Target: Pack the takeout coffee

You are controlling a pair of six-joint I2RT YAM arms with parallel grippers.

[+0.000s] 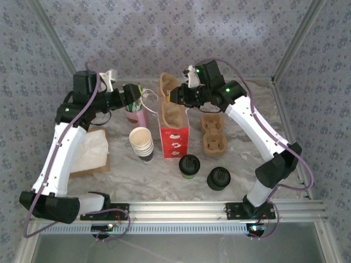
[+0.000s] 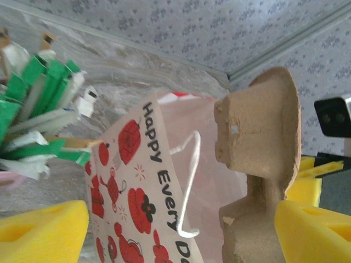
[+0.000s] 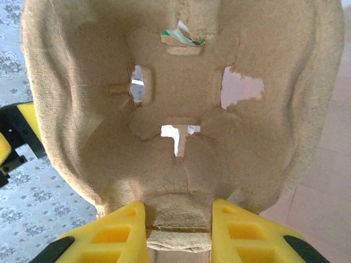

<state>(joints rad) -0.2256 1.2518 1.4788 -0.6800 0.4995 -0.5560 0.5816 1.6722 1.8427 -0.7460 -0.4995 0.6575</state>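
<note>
Right tool [image 3: 178,222] pinches the brown moulded-pulp carrier [image 3: 175,82] at the red-printed paper bag [image 1: 174,137] mouth; left tool [image 2: 175,233] gapes wide. Lower it straight, clear of the rim. Dark black-lidded paper cup [image 1: 189,166] stands on the counter [image 1: 159,178] nearby.

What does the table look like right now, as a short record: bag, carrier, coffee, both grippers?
bag: red-and-white paper bag, upright, mid-table
carrier: brown moulded-pulp cup carrier, held upright at the bag's mouth
coffee: black-lidded dark green paper cup, on the table near the bag, not packed
right gripper: shut on the carrier's narrow middle
left gripper: open, beside the bag
</note>
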